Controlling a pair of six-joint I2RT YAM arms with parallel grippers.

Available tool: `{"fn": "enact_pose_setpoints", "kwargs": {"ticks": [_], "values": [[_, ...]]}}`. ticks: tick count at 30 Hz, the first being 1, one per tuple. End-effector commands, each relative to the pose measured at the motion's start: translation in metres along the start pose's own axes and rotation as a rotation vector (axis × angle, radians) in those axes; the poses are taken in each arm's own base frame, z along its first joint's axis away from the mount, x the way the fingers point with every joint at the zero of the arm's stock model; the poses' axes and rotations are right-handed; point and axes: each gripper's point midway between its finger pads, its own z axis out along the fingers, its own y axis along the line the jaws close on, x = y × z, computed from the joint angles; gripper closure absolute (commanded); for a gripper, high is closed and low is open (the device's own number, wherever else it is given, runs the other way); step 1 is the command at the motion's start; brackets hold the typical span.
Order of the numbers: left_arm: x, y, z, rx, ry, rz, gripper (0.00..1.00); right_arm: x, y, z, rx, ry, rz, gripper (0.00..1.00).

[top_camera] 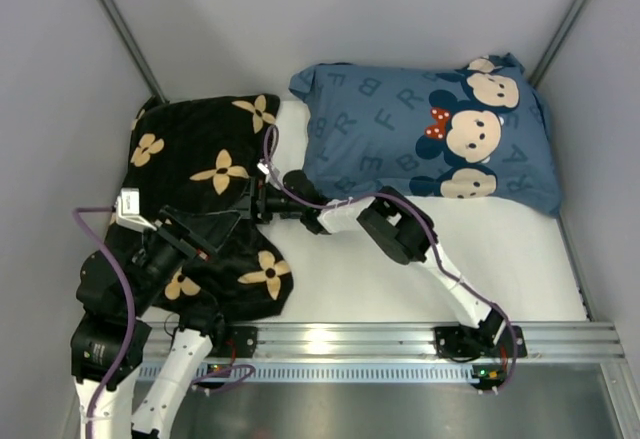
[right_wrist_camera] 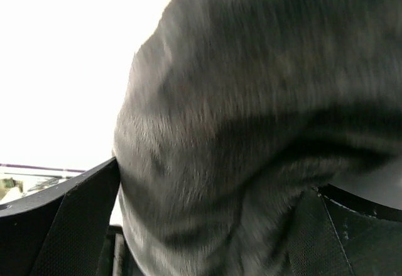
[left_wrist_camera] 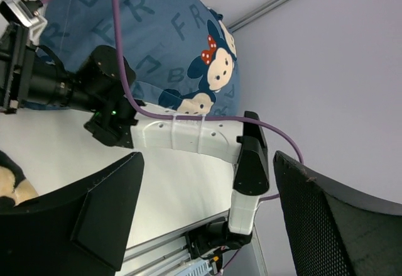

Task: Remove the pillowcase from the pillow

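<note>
Black pillowcase (top_camera: 195,164) lies bunched on the left of the counter (top_camera: 400,269), just beside the blue mouse pillow (top_camera: 430,134). My left jaws are wide apart with nothing between them, over its near part. My right jaws sit either side of a bunch at its right edge; cannot tell if they pinch it.

black pillowcase (top_camera: 200,174) with tan flowers; blue letter-printed mouse pillow (top_camera: 420,139).
</note>
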Motion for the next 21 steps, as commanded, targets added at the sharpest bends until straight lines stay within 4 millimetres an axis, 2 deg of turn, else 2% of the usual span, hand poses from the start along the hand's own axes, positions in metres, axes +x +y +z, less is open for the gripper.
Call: {"fn": "enact_pose_setpoints", "kwargs": {"ticks": [1,3,4,6,8,9,10,12,13,14,15,16,17,19,20,21], "values": [[-0.006,-0.017,-0.005,0.044,-0.004,0.001,0.13,-0.028,0.081,0.028,-0.235,-0.060,-0.128,0.08],[-0.005,-0.015,-0.004,0.039,-0.001,-0.007,0.13,-0.023,0.072,0.038,-0.211,-0.033,-0.097,0.10],[-0.005,-0.014,-0.003,0.035,0.001,-0.013,0.13,-0.028,0.080,0.041,-0.228,-0.043,-0.105,0.12],[-0.004,-0.014,-0.001,0.031,0.010,-0.020,0.13,-0.029,0.078,0.045,-0.216,-0.056,-0.101,0.17],[-0.003,-0.014,0.000,0.029,0.013,-0.027,0.13,-0.035,0.084,0.048,-0.219,-0.066,-0.117,0.33],[-0.004,-0.014,0.001,0.027,0.013,-0.031,0.13,-0.033,0.077,0.051,-0.197,-0.055,-0.111,0.42],[-0.004,-0.013,0.001,0.025,0.013,-0.034,0.13,-0.036,0.083,0.053,-0.204,-0.059,-0.119,0.59],[-0.005,-0.014,0.001,0.026,0.012,-0.031,0.13,-0.040,0.086,0.053,-0.196,-0.060,-0.133,0.77],[-0.005,-0.015,0.001,0.027,0.013,-0.031,0.13,-0.042,0.088,0.053,-0.193,-0.062,-0.142,0.93],[-0.005,-0.015,0.001,0.028,0.012,-0.031,0.13,-0.045,0.088,0.052,-0.188,-0.064,-0.166,1.00],[-0.005,-0.015,0.001,0.029,0.013,-0.034,0.13,-0.054,0.099,0.047,-0.193,-0.081,-0.183,1.00],[-0.005,-0.017,0.000,0.035,0.013,-0.030,0.13,-0.056,0.099,0.043,-0.187,-0.085,-0.192,1.00],[-0.005,-0.019,-0.001,0.040,0.011,-0.030,0.13,-0.070,0.112,0.035,-0.197,-0.109,-0.220,1.00],[-0.007,-0.025,-0.004,0.055,0.008,-0.021,0.13,-0.083,0.116,0.023,-0.196,-0.120,-0.233,1.00],[-0.008,-0.028,-0.007,0.066,0.008,-0.015,0.13,-0.101,0.128,0.010,-0.214,-0.136,-0.261,1.00],[-0.009,-0.030,-0.008,0.073,0.005,-0.005,0.13,-0.107,0.134,0.003,-0.225,-0.139,-0.273,1.00]]}}
